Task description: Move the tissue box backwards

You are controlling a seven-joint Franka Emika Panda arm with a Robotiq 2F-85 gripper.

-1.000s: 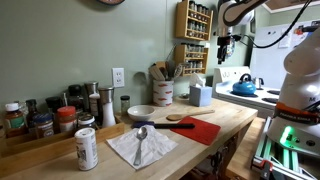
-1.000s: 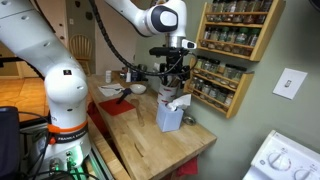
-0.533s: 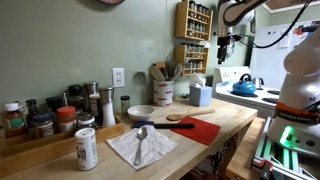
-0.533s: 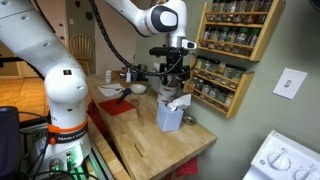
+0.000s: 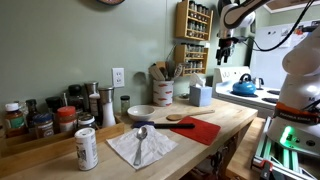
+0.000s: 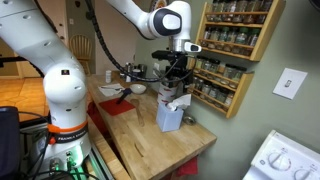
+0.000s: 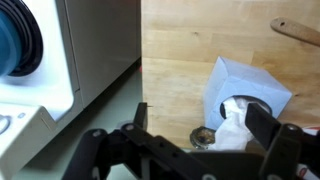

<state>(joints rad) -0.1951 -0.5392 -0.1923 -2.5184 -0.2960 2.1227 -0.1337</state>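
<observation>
The tissue box is a small pale-blue cube with white tissue poking from its top. It stands on the wooden counter near the end by the stove, and also shows in an exterior view. My gripper hangs open well above the box and holds nothing; it appears high up in an exterior view. In the wrist view the gripper is open, with the box under its right finger and the white tissue partly between the fingers.
A white crock with wooden utensils stands beside the box. A wall spice rack is behind it. A blue kettle sits on the stove. A red mat, wooden spoon, bowl and can share the counter.
My gripper has shifted slightly sideways above the tissue box. The box has not moved.
</observation>
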